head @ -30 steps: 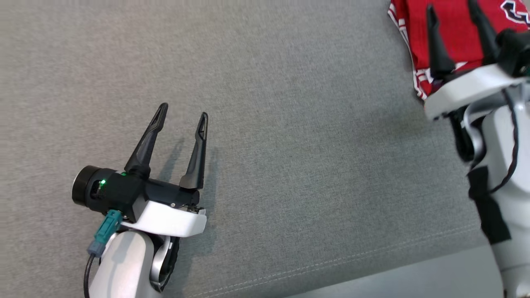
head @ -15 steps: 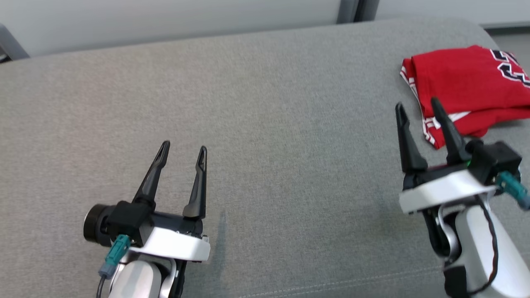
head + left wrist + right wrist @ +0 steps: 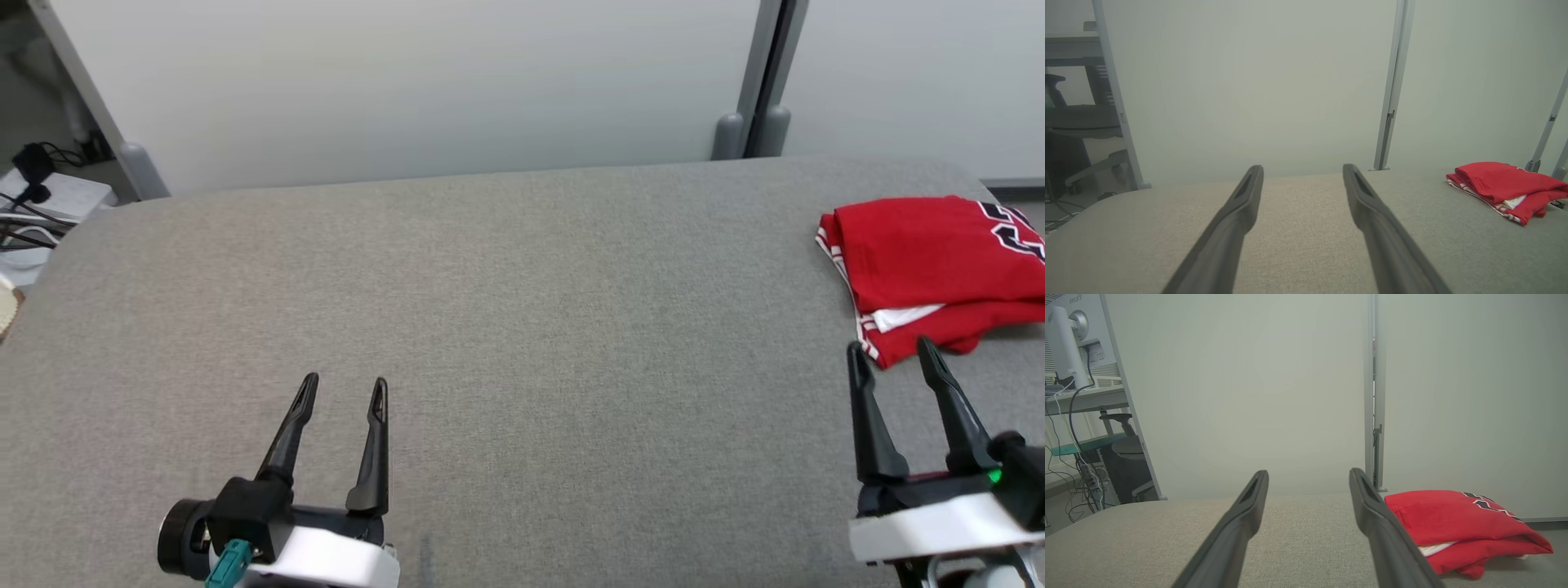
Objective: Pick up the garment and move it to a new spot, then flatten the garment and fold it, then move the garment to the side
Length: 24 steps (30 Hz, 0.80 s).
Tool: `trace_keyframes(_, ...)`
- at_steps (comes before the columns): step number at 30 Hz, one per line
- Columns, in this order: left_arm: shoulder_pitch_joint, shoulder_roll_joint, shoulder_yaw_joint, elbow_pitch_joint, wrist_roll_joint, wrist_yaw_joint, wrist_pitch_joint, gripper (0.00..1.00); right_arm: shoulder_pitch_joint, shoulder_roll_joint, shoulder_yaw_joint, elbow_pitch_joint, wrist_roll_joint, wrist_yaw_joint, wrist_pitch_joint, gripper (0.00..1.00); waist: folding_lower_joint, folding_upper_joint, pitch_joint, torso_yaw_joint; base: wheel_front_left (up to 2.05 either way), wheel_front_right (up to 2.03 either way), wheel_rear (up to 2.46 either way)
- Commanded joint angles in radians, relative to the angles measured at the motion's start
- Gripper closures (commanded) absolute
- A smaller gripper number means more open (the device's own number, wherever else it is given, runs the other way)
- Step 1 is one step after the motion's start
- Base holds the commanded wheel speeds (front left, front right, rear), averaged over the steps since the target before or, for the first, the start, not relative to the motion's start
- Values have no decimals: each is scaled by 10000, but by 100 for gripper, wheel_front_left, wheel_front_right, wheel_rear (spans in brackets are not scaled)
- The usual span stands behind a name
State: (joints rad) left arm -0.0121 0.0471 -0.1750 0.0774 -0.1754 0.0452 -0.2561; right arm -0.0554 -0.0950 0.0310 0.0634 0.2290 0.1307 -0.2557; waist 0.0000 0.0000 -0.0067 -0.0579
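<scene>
The garment point(image 3: 931, 265) is a folded red piece with white trim and black-and-white lettering. It lies at the far right of the grey cushioned surface point(image 3: 522, 327), and is also in the left wrist view as the garment point(image 3: 1506, 190) and in the right wrist view as the garment point(image 3: 1457, 526). My right gripper point(image 3: 891, 359) stands open just short of its near edge, touching nothing. Over at the lower left, my left gripper point(image 3: 343, 390) is open above bare fabric, far from the garment.
A pale partition wall point(image 3: 408, 82) with a grey post point(image 3: 759, 82) runs behind the surface. Cables and a white box point(image 3: 41, 204) sit at the far left beyond the edge. A desk with a monitor point(image 3: 1069, 339) and a chair stands left of the partition.
The head camera has tilted up, so the wall and the surface's far edge now show. The right gripper has drawn back from over the garment to short of its near edge. Both grippers stay open.
</scene>
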Motion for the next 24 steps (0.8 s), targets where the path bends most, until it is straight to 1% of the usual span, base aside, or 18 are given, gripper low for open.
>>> trace_keyframes(1, -142, 36, 394, -254, 37, 58, -56, 0, 70, -91, 70, -469, -73, 0, -61, 0, 0, 0, -207, 184, 0, 0, 0)
trace_keyframes(6, 137, 35, 520, -235, 23, -81, -56, 0, 881, -272, -326, -714, -55, 0, -61, 0, 0, 0, -403, 425, 0, 0, 0)
trace_keyframes(10, 299, 34, 639, -280, 163, -209, -56, 0, 1225, -310, -461, -829, -57, 0, -61, 0, 0, 0, -472, 520, 0, 0, 0)
trace_keyframes(15, 409, 33, 684, -223, 290, -369, -57, 0, 1472, -230, -555, -875, -104, 0, -61, 0, 0, 0, -552, 636, 0, 0, 0)
trace_keyframes(21, 364, 33, 588, -35, 224, -432, -57, 0, 1706, -159, -600, -864, -132, 0, -61, 0, 0, 0, -625, 765, 0, 0, 0)
trace_keyframes(22, 703, 2, 282, 199, 182, -366, 2, 100, 1904, 2, -792, -558, -10, 0, 0, 100, 0, 0, -627, 769, 0, 0, 0)
trace_keyframes(24, 761, -21, 267, 405, 163, -361, 6, 100, 1934, 60, -774, -368, 9, 0, 4, 100, 0, 0, -631, 776, 0, 0, 0)
